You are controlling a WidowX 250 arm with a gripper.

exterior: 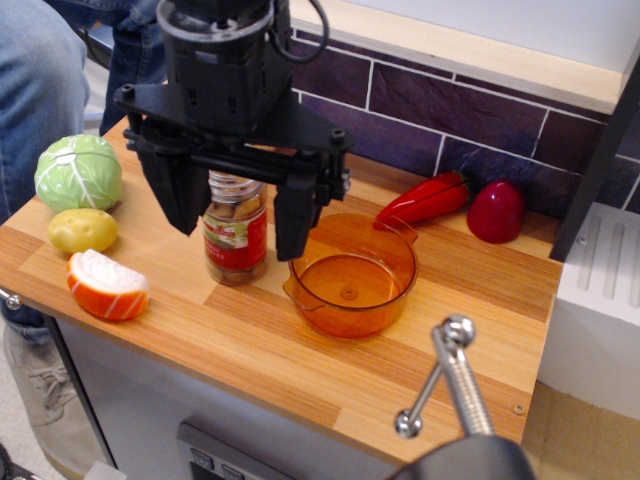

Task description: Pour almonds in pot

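Note:
The almonds show as brown nuts inside a small clear jar [236,232] with a red, green and white label, standing upright on the wooden counter. The translucent orange pot [352,277] with two small side handles sits just right of the jar, empty. My black gripper [238,215] hangs over the jar with one finger [180,190] on its left and the other finger [296,213] on its right. The jaws are spread wider than the jar and do not touch it.
A green cabbage [78,171], a yellow potato [82,230] and an orange-and-white salmon piece [106,285] lie at the left. A red chilli [425,200] and a red pepper [495,211] sit at the back by the brick wall. A metal handle [447,378] is at the front right.

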